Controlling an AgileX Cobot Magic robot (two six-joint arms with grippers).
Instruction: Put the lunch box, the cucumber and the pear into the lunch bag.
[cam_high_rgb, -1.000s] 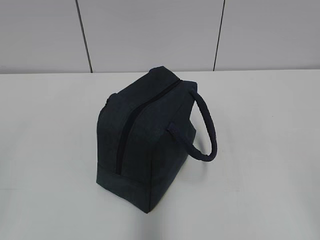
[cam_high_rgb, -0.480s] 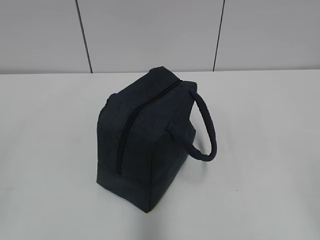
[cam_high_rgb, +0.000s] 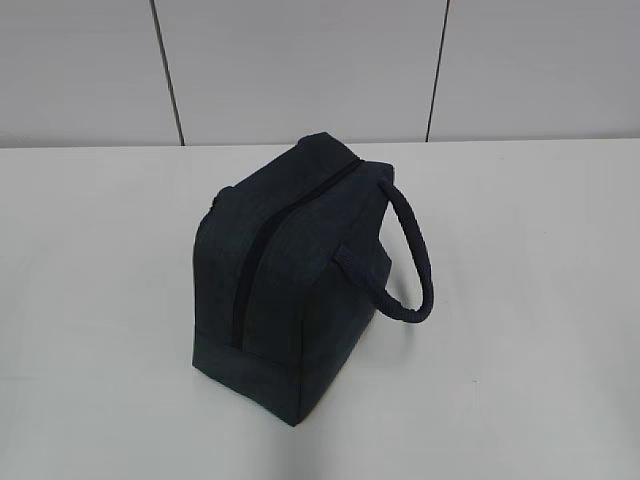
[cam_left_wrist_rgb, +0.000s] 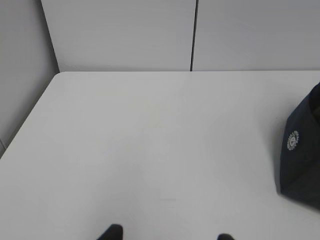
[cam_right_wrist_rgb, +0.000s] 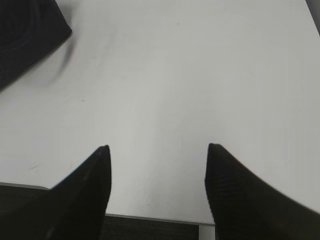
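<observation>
Nothing's moved: lunch bag (cam_high_rgb: 300, 270) zipped, alone on desk (cam_high_rgb: 520, 300).
Both pincers, left (cam_left_wrist_rgb: 169, 236) & right (cam_right_wrist_rgb: 158, 172), released, empty; no food visible.

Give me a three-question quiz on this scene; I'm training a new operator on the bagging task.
1. True or false: the lunch bag's zipper is closed.
2. Which is visible on the table? A) the pear B) the cucumber C) only the bag
3. Fill in: the right end effector's fingers are spread ____, holding nothing.

Key: 1 true; 2 C; 3 apart.
</observation>
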